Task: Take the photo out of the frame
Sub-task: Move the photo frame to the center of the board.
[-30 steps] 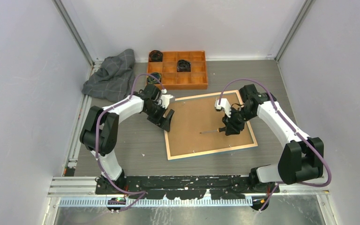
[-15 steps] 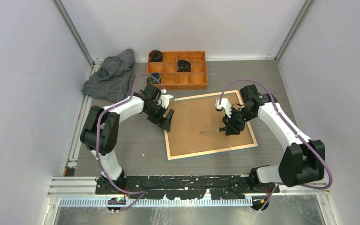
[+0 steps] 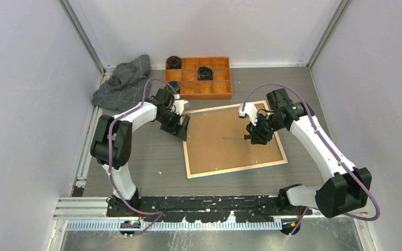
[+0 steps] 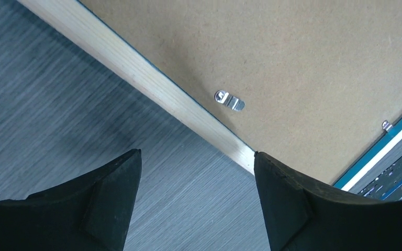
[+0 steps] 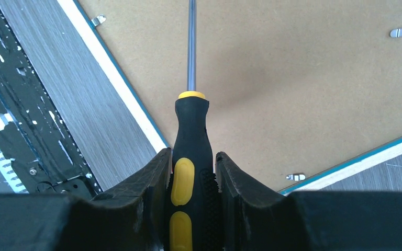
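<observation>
brown backing board [image 4: 293,63] inside frame [image 4: 152,81]

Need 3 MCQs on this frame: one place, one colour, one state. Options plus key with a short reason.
1. Where is the orange compartment tray relative to the large rectangular wood-rimmed picture frame?
A. By the arm bases.
B. Beyond its far edge, near the back wall.
C. On its backing board.

2. What colour is the handle of the metal-shafted screwdriver?
A. Red.
B. Blue.
C. Black and yellow.

3. What state is the left tool in?
A. Open, empty.
B. Shut on the screwdriver.
C. Shut on a cloth.

1 B: the top view shows it past the frame's far edge.
2 C: black grip with yellow inlays, clamped in the right tool.
3 A: its fingers stand apart, only rim and grey table between.
</observation>
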Tool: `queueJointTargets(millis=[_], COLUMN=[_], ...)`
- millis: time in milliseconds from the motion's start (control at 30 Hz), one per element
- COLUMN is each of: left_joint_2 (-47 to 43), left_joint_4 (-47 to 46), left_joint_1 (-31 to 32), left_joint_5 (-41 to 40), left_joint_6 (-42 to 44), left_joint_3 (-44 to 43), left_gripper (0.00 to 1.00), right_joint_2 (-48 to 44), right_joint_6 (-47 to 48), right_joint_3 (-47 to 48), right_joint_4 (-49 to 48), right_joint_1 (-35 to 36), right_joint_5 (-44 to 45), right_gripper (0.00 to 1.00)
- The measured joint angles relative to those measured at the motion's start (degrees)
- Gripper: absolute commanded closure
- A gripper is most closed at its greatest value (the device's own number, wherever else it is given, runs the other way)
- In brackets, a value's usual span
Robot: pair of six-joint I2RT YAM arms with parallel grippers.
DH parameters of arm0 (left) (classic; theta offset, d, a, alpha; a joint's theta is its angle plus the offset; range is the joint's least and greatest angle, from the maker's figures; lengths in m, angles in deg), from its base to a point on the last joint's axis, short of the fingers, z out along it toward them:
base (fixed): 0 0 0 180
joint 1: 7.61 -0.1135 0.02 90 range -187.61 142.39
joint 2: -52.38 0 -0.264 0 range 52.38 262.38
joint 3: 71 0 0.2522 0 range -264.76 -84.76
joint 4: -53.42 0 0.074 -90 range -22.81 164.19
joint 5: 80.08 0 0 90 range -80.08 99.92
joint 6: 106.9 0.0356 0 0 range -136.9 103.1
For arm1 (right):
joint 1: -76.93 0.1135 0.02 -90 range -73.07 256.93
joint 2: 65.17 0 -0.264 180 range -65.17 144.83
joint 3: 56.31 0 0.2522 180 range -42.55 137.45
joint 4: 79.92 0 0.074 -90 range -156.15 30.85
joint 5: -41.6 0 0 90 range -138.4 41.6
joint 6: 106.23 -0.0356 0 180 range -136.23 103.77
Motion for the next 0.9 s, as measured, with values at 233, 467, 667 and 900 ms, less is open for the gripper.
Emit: queueJointTargets(millis=[233, 467, 667, 900], left_joint_2=[3.78, 7.19, 8.59, 9.79], left_joint_4=[1.25, 1.25, 0.94, 1.55], left_joint_1=[-0.37, -1.92, -2.36, -2.36], left_joint_5=[-0.09, -1.18, -1.75, -2.6], left_joint_6=[-2.21, -4.96, -5.86, -6.1], left_joint_3=[-5.84, -9.68, -10.71, -12.52], left_gripper=[0.21, 0.25, 0.29, 0.34], right_joint_2=[-4.13, -5.33, -3.32, -3.19], right_joint_6=[-3.82, -5.11, -5.6, -5.6], right_joint_3=[-3.63, -9.29, -10.38, -10.4], right_joint_4=[-2.84, -7.74, -10.38, -11.3], right_joint_1=[5.86, 5.95, 5.95, 5.95], right_joint_5=[4.55, 6.82, 7.15, 7.15], right_gripper=[0.99, 0.99, 0.99, 0.99])
